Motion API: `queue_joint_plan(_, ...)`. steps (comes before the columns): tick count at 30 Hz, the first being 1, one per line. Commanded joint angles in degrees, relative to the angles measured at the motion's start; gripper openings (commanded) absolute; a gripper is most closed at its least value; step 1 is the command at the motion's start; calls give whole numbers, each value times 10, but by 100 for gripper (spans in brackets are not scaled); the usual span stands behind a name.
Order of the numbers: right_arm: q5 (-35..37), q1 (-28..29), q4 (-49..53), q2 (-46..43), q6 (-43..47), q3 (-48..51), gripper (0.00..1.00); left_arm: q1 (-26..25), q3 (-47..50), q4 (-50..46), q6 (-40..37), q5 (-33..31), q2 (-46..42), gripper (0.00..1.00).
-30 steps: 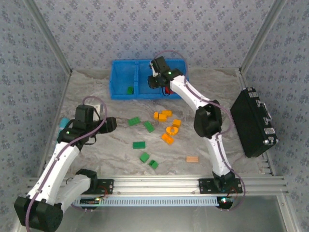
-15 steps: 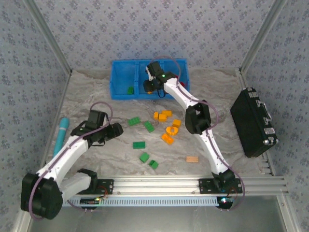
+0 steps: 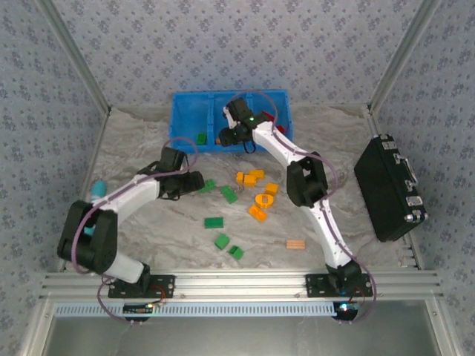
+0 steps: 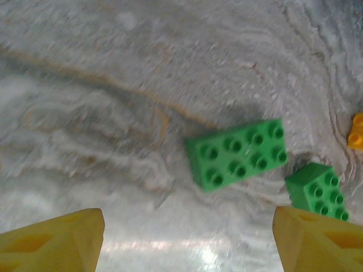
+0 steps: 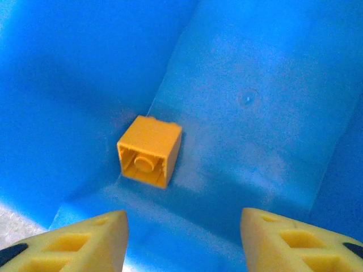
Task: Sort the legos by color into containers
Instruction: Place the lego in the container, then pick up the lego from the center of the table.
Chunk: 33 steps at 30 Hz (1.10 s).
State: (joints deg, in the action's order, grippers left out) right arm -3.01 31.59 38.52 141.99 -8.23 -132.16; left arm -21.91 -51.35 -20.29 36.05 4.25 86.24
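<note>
The right gripper [image 5: 181, 241] has its jaws released, with nothing between them. Below them an orange brick [image 5: 150, 151] lies free on the blue floor of the bin [image 5: 272, 113], hollow underside towards the camera, at the foot of a wall. Seen from above, this gripper hangs over the bin's middle compartment, close to its near edge, at the far side of the table [image 3: 349, 141]. The left compartment holds one green brick [image 3: 201, 137].

The left gripper [image 4: 187, 241] is also released, fingers wide, holding nothing. Just ahead of it a long green brick [image 4: 237, 154] lies flat, studs up, with bare table between it and the fingertips. Another long green brick [image 4: 317, 191] sits just right of it, apart.

Further right lie the orange bricks [image 3: 251, 178] with the ring [image 3: 264, 200] among them. Three more green ones [image 3: 214, 222] lie nearer, spread apart. A tan block [image 3: 296, 244] lies near and to the right, well clear of the bricks. A black case [image 3: 390, 189] lies at the right edge. At the left a teal tube [image 3: 96, 187] is partly hidden behind the left arm
</note>
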Motion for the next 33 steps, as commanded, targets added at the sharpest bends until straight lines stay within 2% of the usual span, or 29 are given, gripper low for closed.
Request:
queue_joint_plan(1,-6,2,-16,-92,21,50,57,-5,-46,18,-19,-1,52,78)
queue_joint_plan(7,10,3,-35,-209,37,187,57,-29,-131,-14,-29,-5,149,79)
queue_joint_plan(10,40,-2,-87,-289,38,295,57,-39,-156,-13,-27,0,181,83)
queue_joint_plan(16,69,-21,-107,-387,32,424,57,-63,-203,-63,-32,-23,224,83)
queue_joint_plan(28,81,-41,-151,-501,11,575,56,-113,-203,-118,-29,-105,238,81)
queue_joint_plan(33,79,-52,-156,-536,-3,626,56,-126,-205,-125,-28,-111,254,73)
